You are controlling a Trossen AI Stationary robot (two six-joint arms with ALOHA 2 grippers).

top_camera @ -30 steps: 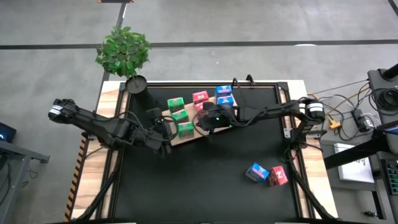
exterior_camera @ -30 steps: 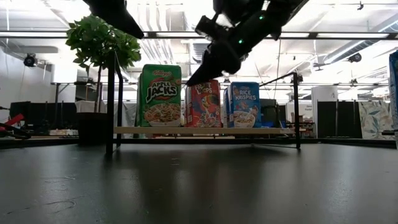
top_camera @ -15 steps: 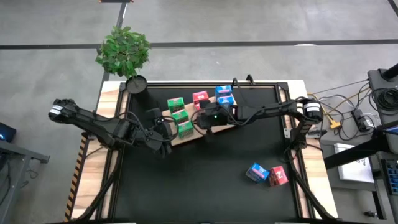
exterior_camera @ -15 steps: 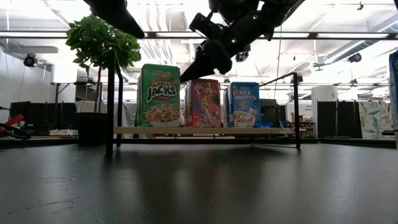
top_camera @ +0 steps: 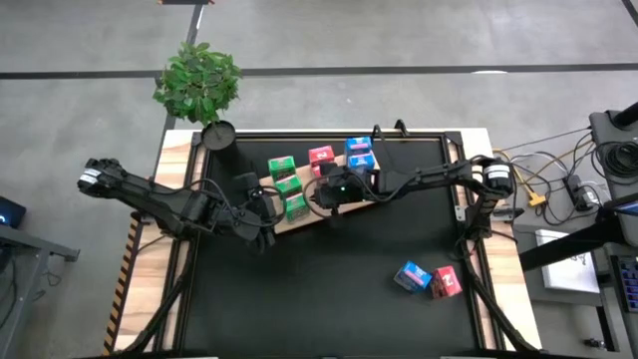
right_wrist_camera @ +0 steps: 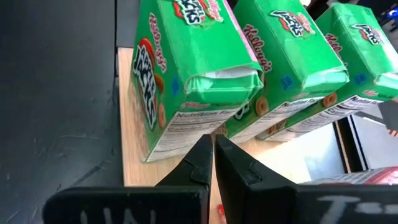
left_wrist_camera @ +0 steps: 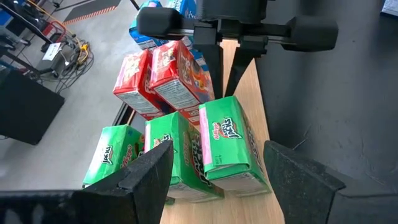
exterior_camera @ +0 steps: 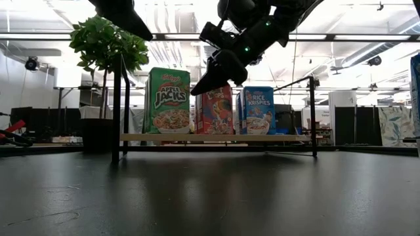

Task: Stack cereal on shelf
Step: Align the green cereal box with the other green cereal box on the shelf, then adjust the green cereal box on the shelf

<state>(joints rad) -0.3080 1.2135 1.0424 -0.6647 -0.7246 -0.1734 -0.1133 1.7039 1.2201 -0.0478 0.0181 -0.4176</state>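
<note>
Black table mat point(top_camera: 329, 269) carrying the shelf point(top_camera: 321, 212) near its far edge, seven boxes aboard. Right tool point(top_camera: 329, 191), shut and empty, hovers above the red boxes point(top_camera: 321, 157); left tool point(top_camera: 267, 212), open, waits beside. Next, probably: reach the left tool down over the green boxes.

Bright overhead ceiling lights point(exterior_camera: 197, 36), backlit silhouettes, sharp

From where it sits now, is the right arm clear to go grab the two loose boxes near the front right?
Probably yes: the right gripper is shut and empty above the shelf, and bare mat lies between it and the blue box and red box.
</note>
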